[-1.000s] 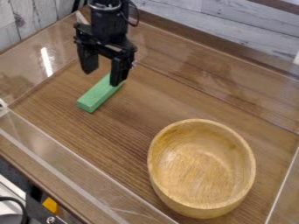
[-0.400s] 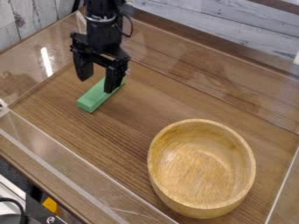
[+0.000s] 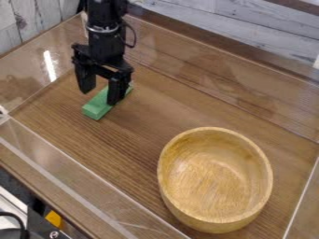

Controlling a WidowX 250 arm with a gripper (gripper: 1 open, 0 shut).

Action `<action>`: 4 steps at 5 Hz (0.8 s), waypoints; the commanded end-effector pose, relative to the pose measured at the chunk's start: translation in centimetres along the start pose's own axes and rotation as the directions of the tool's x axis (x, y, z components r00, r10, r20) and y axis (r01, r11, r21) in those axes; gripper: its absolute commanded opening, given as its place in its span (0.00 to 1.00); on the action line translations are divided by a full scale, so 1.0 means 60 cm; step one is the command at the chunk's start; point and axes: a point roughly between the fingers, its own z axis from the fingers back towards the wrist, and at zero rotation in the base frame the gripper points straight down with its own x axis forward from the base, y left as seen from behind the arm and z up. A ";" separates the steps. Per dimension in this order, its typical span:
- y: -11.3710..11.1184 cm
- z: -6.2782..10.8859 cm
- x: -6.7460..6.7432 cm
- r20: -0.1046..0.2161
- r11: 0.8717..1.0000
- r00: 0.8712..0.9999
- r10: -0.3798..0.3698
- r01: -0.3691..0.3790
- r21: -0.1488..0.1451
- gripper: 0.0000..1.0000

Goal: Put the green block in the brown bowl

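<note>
The green block lies flat on the dark wooden table, left of centre. My black gripper hangs open straight over its middle, one finger on each side of the block, fingertips close to the table. Nothing is gripped. The middle of the block is partly hidden behind one finger. The brown bowl stands empty at the front right, well apart from the block.
A clear plastic wall runs along the table's front and left edges. A pale plank wall rises behind the table. Bare wood lies between block and bowl.
The open gripper has moved left and down, from above the block's far end to straddling it. Block and bowl have not moved.
</note>
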 end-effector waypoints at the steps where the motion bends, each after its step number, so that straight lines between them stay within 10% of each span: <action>1: 0.016 0.014 0.017 0.046 1.000 0.999 0.005 -0.005 0.004 1.00; 4: 0.024 0.004 0.030 0.041 1.000 0.999 0.001 0.000 -0.026 1.00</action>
